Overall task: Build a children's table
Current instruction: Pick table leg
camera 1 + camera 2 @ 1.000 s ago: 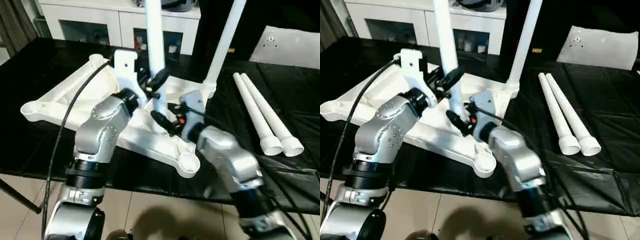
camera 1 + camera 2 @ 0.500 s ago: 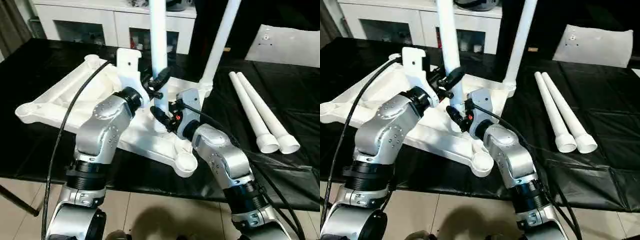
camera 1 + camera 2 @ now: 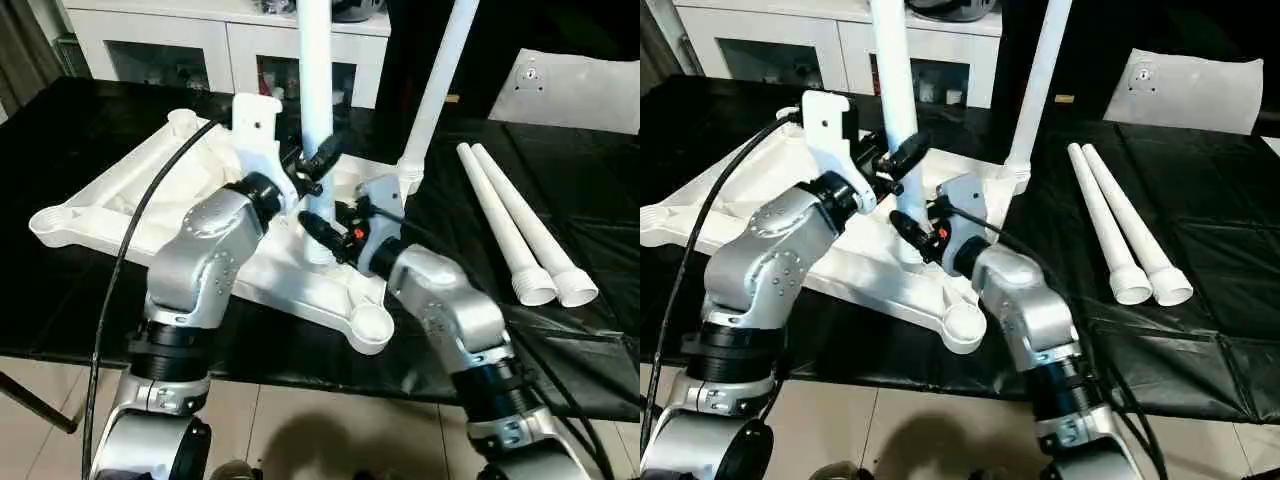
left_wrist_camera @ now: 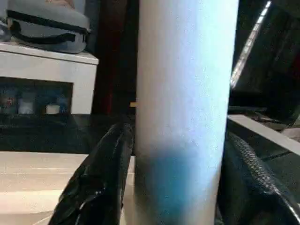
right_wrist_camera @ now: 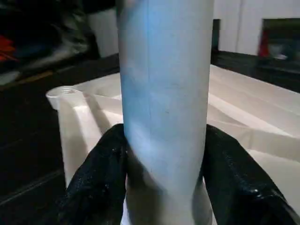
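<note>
The white tabletop [image 3: 110,210] lies underside up on the black table. One white leg [image 3: 435,90] stands in its far right corner socket. A second leg [image 3: 317,90] stands upright on the ribbed underside near the front rim, away from the corner sockets. My left gripper [image 3: 318,163] is shut on this leg [image 4: 185,93], its fingers [image 4: 101,178] pressed against both sides. Just below it, my right gripper [image 3: 318,230] is shut on the same leg [image 5: 164,93], with black fingers [image 5: 98,178] hugging it. Two more legs [image 3: 515,230] lie side by side to the right.
The front corner socket [image 3: 370,325] is empty and sits close to the table's front edge [image 3: 300,360]. A flat white sheet [image 3: 575,90] lies at the back right. White glass-door cabinets [image 3: 200,50] stand behind the table. A black cable [image 3: 130,250] runs along my left arm.
My right gripper has drawn in and closed on the upright leg below the left gripper. The leg stays upright in the same spot. The view has shifted slightly.
</note>
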Robot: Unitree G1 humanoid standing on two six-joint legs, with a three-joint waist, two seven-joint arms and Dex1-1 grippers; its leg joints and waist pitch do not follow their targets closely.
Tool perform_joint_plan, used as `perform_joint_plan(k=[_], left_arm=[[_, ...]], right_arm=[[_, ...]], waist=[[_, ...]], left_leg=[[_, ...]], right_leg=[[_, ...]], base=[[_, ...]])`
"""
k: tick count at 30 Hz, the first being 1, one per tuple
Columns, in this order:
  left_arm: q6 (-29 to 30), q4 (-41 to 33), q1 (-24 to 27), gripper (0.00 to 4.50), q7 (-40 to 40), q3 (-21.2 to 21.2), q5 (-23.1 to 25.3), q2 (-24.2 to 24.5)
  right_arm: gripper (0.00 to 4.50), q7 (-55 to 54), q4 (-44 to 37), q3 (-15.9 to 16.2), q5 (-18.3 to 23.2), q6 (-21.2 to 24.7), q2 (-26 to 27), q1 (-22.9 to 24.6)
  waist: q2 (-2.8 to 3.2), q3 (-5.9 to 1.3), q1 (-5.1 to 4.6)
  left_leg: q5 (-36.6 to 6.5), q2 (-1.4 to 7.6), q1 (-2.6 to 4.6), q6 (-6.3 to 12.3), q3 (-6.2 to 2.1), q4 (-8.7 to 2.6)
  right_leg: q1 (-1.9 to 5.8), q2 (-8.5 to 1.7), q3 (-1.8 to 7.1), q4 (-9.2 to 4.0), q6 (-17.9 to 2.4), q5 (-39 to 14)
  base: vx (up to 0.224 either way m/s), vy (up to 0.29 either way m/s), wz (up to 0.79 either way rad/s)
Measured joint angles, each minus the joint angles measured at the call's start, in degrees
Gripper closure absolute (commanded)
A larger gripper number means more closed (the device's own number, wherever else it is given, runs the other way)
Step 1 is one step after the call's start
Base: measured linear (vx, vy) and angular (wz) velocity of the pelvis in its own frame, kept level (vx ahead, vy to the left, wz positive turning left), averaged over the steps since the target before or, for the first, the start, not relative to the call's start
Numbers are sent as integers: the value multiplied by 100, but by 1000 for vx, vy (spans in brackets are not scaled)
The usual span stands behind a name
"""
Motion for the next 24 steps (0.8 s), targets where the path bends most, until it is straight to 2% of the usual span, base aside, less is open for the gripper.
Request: perform_joint_plan(k=[3,7,12,15,20,21,24], left_arm=[[57,1,0,154,-125,56,-140,31],[337,0,1,110,-524,295,-706,5],[618,-56,2,110,-1048,525,-1431,6],[745,-78,3,110,-1187,605,-1661,19],[855,-82,3,110,-1423,734,-1936,82],[855,-81,2,140,-1479,756,-1966,114],[853,-81,2,147,-1635,785,-2002,271]], right_arm=[[259,259,-87,-13,148,-10,-78,90],[259,748,-232,-135,520,26,-190,214],[259,1311,-405,-334,1027,177,-336,252],[260,1507,-501,-375,1149,245,-435,306],[260,1804,-502,-375,1300,319,-618,328],[260,1835,-506,-374,1308,350,-644,339],[260,1922,-507,-374,1310,414,-722,401]], waist=[[0,0,6],[0,0,14],[-1,-1,17],[-1,-1,16],[-1,-1,18],[-1,-1,18],[-1,-1,19]], left_leg=[[0,0,0,0,0,0],[0,0,-1,0,0,2],[0,0,1,1,0,3],[0,0,1,1,0,4],[0,0,1,1,0,4],[0,0,1,1,0,4],[0,0,1,1,0,4]], right_leg=[[1,0,0,0,-8,5],[0,0,0,0,-35,21],[1,0,0,1,-38,23],[1,0,0,1,-38,23],[1,0,-1,1,-38,23],[1,0,-1,1,-38,23],[1,0,-1,1,-37,22]], base=[[0,0,0],[0,0,0],[0,0,0],[0,0,0],[0,0,0],[0,0,0],[0,0,0]])
